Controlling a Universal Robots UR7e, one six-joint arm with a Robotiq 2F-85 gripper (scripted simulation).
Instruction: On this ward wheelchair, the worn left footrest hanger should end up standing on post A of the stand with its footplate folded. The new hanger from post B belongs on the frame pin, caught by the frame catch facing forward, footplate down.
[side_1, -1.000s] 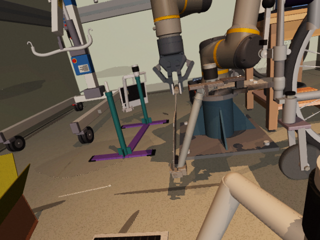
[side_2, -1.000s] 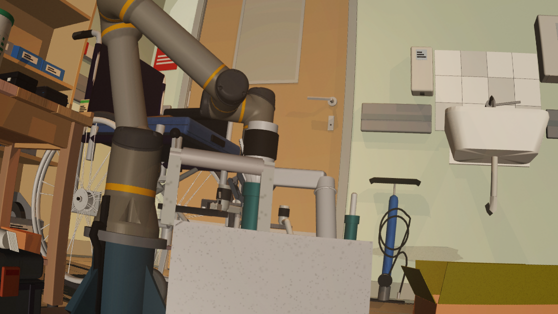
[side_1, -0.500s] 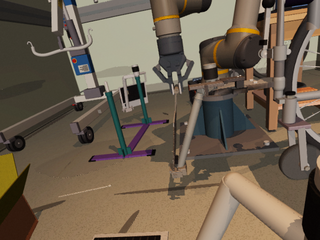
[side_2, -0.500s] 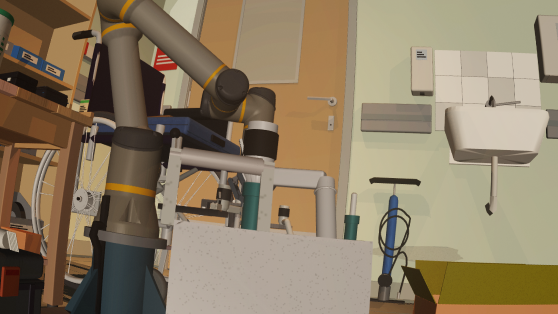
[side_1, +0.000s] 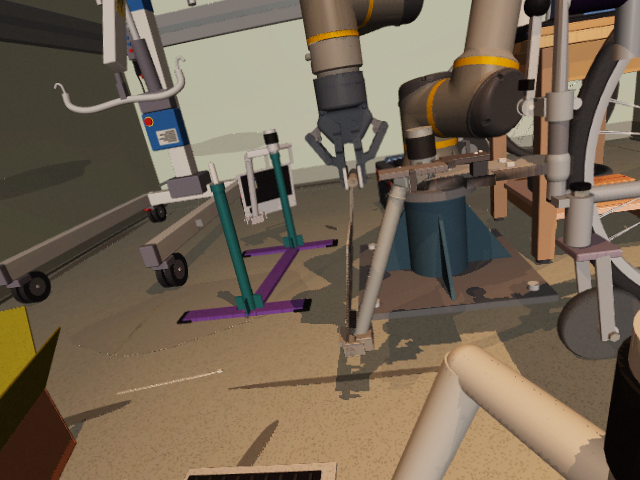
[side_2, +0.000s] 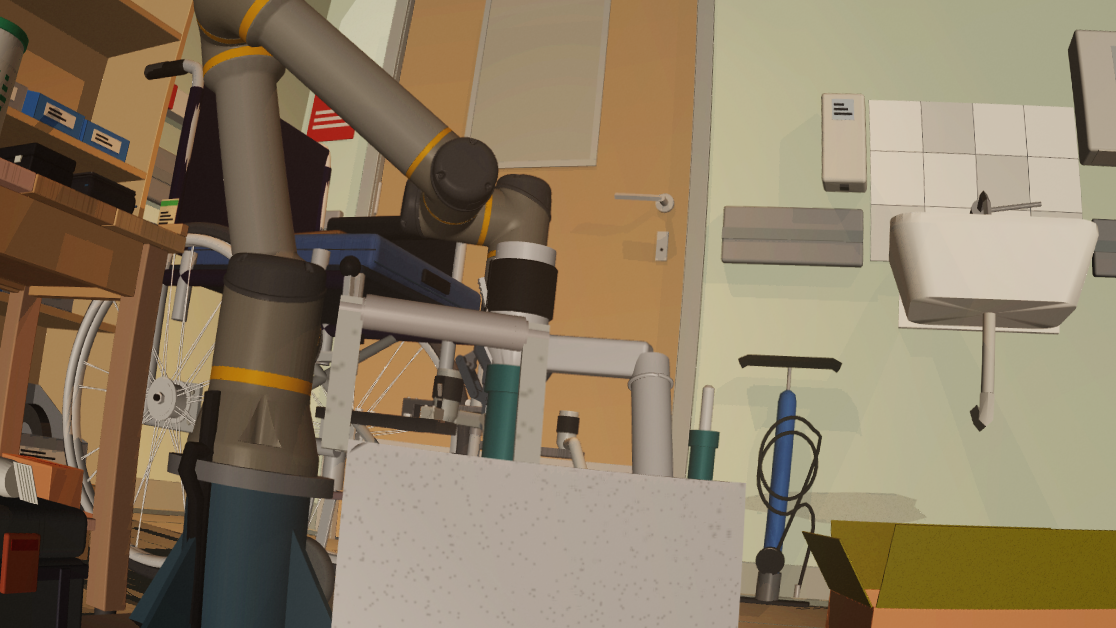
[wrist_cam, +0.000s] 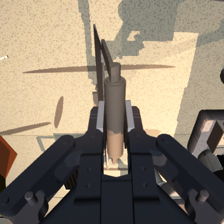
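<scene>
The worn hanger (side_1: 380, 243) slopes down from the wheelchair frame to the floor, and its footplate (side_1: 350, 258) stands folded upright beside it. The round bar at the footplate's top edge (wrist_cam: 114, 111) is gripped between the fingers of my closed gripper (side_1: 352, 178). To the left the purple-footed stand (side_1: 258, 279) carries two teal posts: the near one (side_1: 230, 243) is bare with a white pin, the far one (side_1: 282, 191) carries the new hanger with its black footplate (side_1: 268, 188) folded up. From the second side camera my gripper is mostly hidden behind a frame.
A yellow open carton (side_1: 20, 382) sits at the lower left, and a wheeled patient lift (side_1: 98, 227) stands behind the stand. The arm's blue pedestal (side_1: 439, 232) and the wheelchair frame with its caster (side_1: 594, 310) crowd the right side.
</scene>
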